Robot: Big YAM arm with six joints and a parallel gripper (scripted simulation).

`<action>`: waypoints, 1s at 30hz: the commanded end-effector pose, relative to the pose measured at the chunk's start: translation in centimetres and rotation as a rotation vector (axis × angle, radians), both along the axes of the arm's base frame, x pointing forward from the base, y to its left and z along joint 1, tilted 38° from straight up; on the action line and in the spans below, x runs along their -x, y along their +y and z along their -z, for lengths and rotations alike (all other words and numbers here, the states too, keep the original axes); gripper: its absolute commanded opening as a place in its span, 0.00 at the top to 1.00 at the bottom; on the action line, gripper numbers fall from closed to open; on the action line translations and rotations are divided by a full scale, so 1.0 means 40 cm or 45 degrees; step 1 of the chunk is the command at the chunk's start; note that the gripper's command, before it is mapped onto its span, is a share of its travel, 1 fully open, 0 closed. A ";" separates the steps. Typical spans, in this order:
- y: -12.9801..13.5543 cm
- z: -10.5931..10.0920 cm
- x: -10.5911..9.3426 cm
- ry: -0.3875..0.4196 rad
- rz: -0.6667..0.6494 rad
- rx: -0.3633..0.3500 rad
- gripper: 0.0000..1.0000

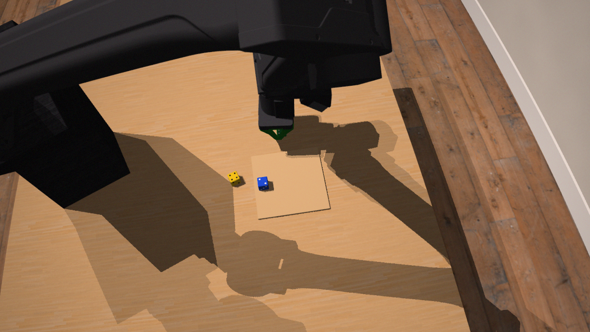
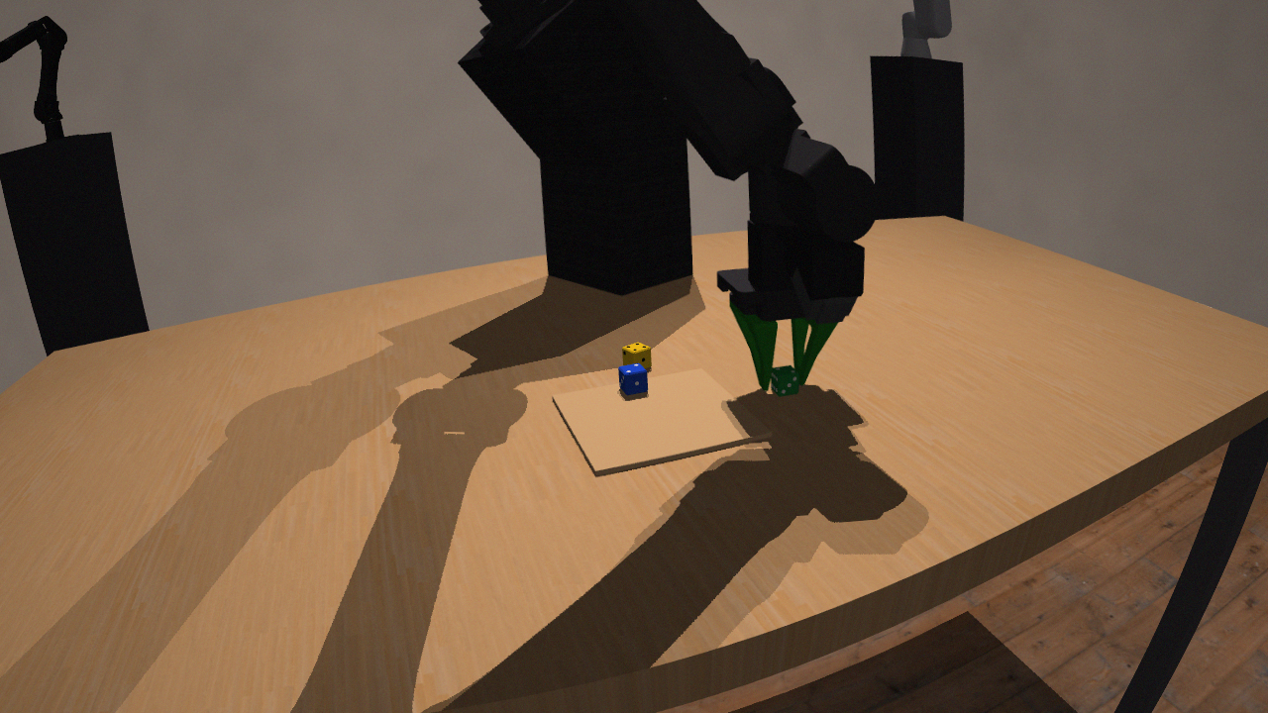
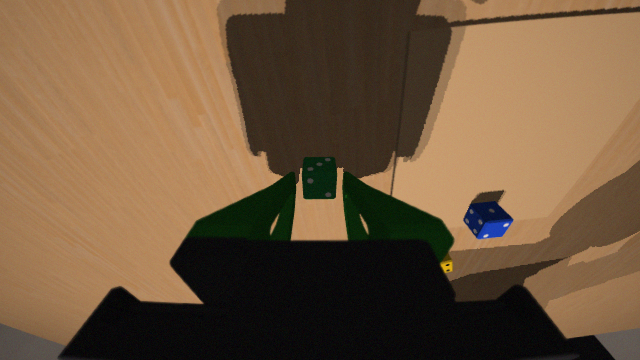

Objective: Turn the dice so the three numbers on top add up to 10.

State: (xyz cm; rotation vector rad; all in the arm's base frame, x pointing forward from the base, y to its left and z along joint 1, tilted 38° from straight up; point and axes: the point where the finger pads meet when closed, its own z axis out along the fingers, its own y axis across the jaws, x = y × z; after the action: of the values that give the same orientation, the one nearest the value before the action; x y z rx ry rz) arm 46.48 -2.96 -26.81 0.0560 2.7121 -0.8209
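My gripper (image 1: pixel 279 138) (image 2: pixel 784 385) (image 3: pixel 319 179) is open, pointing down with its green fingertips on either side of the green die (image 2: pixel 786 380) (image 3: pixel 319 181). Slim gaps show between die and fingers in the wrist view. The green die stands on the table off the mat, 2 on top. The blue die (image 1: pixel 262 183) (image 2: pixel 633 380) (image 3: pixel 487 220) sits on the tan mat (image 1: pixel 297 198) (image 2: pixel 656 434) (image 3: pixel 525 100) near one edge, 2 on top. The yellow die (image 1: pixel 233 177) (image 2: pixel 636 356) (image 3: pixel 447 266) stands on the table beside that edge, 4 on top; the gripper partly hides it in the wrist view.
The arm's dark base (image 1: pixel 74 144) (image 2: pixel 616 212) stands on the table (image 1: pixel 173 107) (image 2: pixel 1002 355) behind the yellow die. Arm shadows cross the table and one mat corner. Two other pedestals (image 2: pixel 79 248) (image 2: pixel 917 133) stand beyond the table.
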 end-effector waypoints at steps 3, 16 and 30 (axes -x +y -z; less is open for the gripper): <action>0.013 -0.016 -0.037 -0.038 -0.030 -0.004 0.66; 0.013 -0.015 -0.031 -0.033 -0.031 -0.003 0.66; 0.013 -0.015 -0.031 -0.033 -0.031 -0.003 0.66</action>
State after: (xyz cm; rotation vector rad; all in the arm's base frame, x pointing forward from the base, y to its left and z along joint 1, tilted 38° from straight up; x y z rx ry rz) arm 46.76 -2.97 -26.73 0.0507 2.7076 -0.8200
